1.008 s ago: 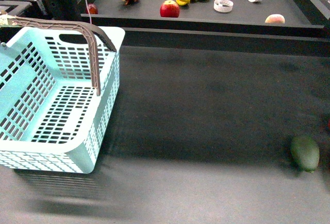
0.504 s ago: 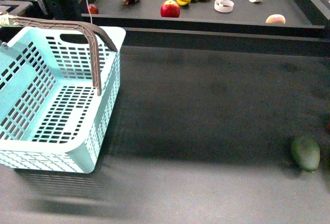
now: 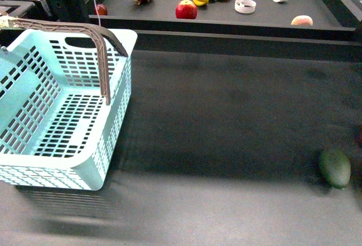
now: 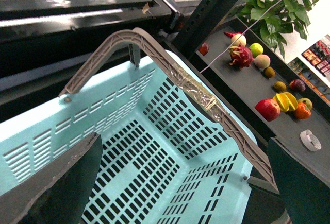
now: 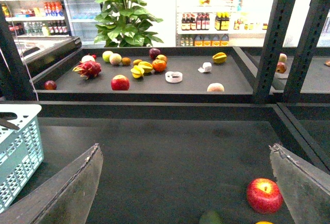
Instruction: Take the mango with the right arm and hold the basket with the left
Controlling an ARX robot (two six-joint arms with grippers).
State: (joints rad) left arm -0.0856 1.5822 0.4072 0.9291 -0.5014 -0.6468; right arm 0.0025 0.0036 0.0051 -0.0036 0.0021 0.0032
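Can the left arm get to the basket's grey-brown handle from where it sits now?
Probably yes. The left claw is open above the pale aqua slotted plastic basket. The basket's raised grey-brown curved handle lies ahead of the claw with nothing across it. Depth is hard to judge from these views.

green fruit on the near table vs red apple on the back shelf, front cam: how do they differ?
Colour: the green fruit is dark green, the red apple red. Shape: green fruit is oval, red apple round. Place: green fruit lies on the near table, right side; red apple on the back shelf. Both sit outside the basket.
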